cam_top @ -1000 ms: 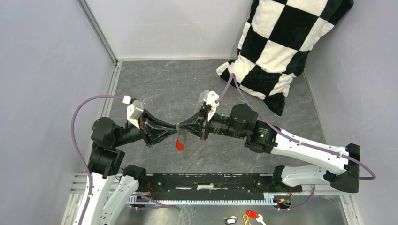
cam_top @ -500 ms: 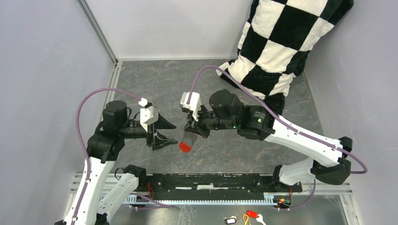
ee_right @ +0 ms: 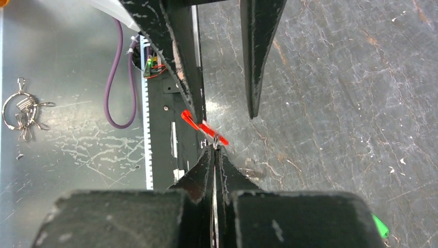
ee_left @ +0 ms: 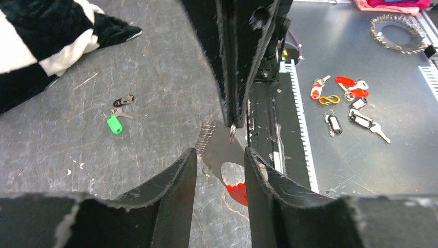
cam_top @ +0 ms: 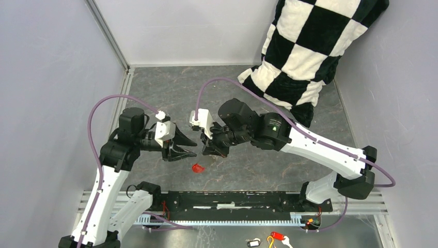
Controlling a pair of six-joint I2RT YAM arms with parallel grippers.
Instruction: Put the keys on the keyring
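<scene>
My right gripper (cam_top: 208, 151) is shut on the thin silvery keyring (ee_right: 214, 151), which shows edge-on between its fingers. The long red key (cam_top: 197, 168) hangs just below its tip and also shows in the right wrist view (ee_right: 204, 126) and the left wrist view (ee_left: 237, 191). My left gripper (cam_top: 190, 150) is open and empty, its tips a little left of the right gripper's tip (ee_left: 232, 126). A short coil of silvery loops (ee_left: 205, 138) shows beside that tip. The green key (ee_left: 114, 124) and the small dark metal key (ee_left: 123, 100) lie together on the table, farther off.
A black-and-white checkered pillow (cam_top: 310, 51) leans in the back right corner. A black rail (cam_top: 232, 199) runs along the near edge. In front of it, a metal shelf (ee_left: 361, 155) holds several other tags and keys (ee_left: 346, 93). Grey walls close in left and back.
The two gripper tips met a second ago. My left gripper has moved lower and opened. The right arm has swung left, and the red key now hangs lower.
</scene>
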